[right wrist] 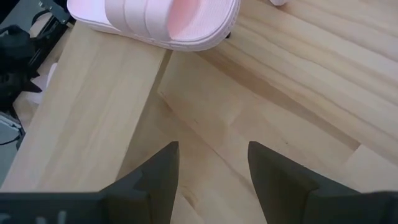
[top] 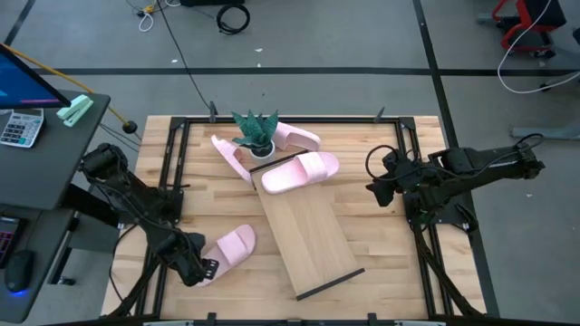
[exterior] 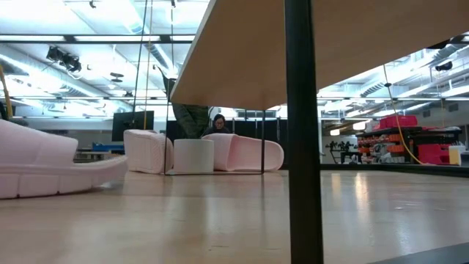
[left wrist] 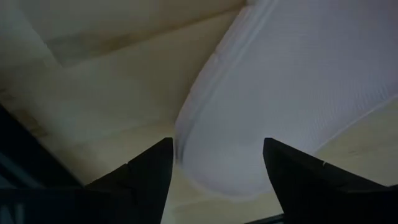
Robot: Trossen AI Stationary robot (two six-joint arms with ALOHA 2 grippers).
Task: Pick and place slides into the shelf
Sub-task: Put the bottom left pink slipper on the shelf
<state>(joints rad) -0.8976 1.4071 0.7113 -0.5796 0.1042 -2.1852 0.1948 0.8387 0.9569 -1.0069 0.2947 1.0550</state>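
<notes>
Four pale pink slides are in the high view. One slide [top: 228,248] lies on the table near the left front, left of the shelf. My left gripper [top: 201,270] is open, with its fingers on either side of that slide's near end [left wrist: 217,162]. Another slide [top: 300,170] lies across the far end of the shelf [top: 313,244], a light-wood board set at a slant on the table. Two more slides [top: 230,156] [top: 297,137] lie by a small potted plant. My right gripper [top: 374,184] is open and hovers right of the shelf, touching nothing [right wrist: 211,168]. My left gripper comes in low from the table's near left, with its fingers [left wrist: 152,171] along the two sides of the slide's rounded near end [left wrist: 205,143]. The slide lies flat on the table. I cannot tell whether the fingers touch it.
A green plant in a white pot [top: 256,138] stands at the far middle between the slides. Black frame rails [top: 172,172] [top: 410,154] run along the table's left and right sides. The shelf's black end rail [top: 331,282] is at its near end. Bare table [top: 381,244] lies right of the shelf.
</notes>
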